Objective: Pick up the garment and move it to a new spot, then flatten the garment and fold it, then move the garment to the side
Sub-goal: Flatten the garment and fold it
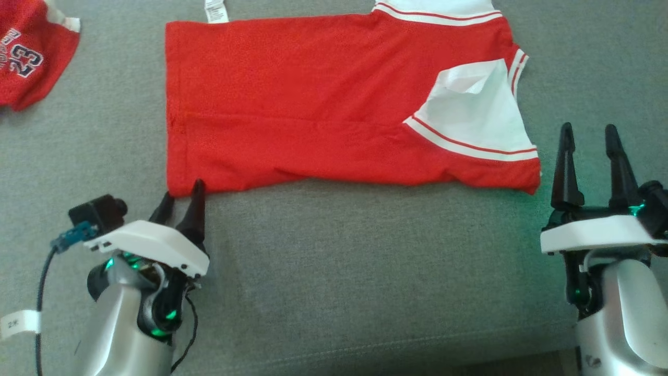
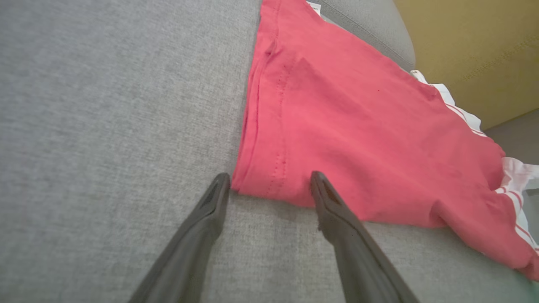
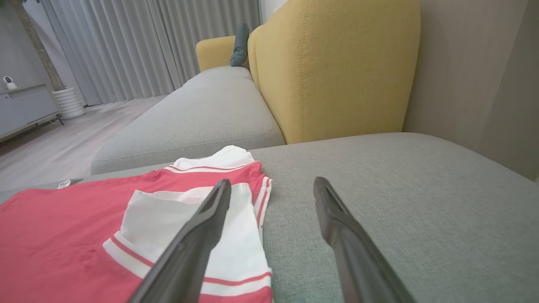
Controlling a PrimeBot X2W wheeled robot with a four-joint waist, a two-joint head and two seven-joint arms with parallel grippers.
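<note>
Garment [image 1: 313, 115] lies flat on grey cushion [image 1: 365, 261], left and right jaws gaping empty

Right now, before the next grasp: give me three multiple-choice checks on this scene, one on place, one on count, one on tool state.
1. Where is the left tool?
A) at the near left corner of the spread red garment
B) at its far right corner
C) over its middle

2. How many red garments lie on the grey sofa?
A) one
B) two
C) three

3. The right tool is:
A) shut on cloth
B) open, holding nothing
C) shut, empty

Key:
1A, it sits right at that corner.
2B, a second garment printed 23 lies at the far left.
3B, its jaws stand wide with nothing between them.
</note>
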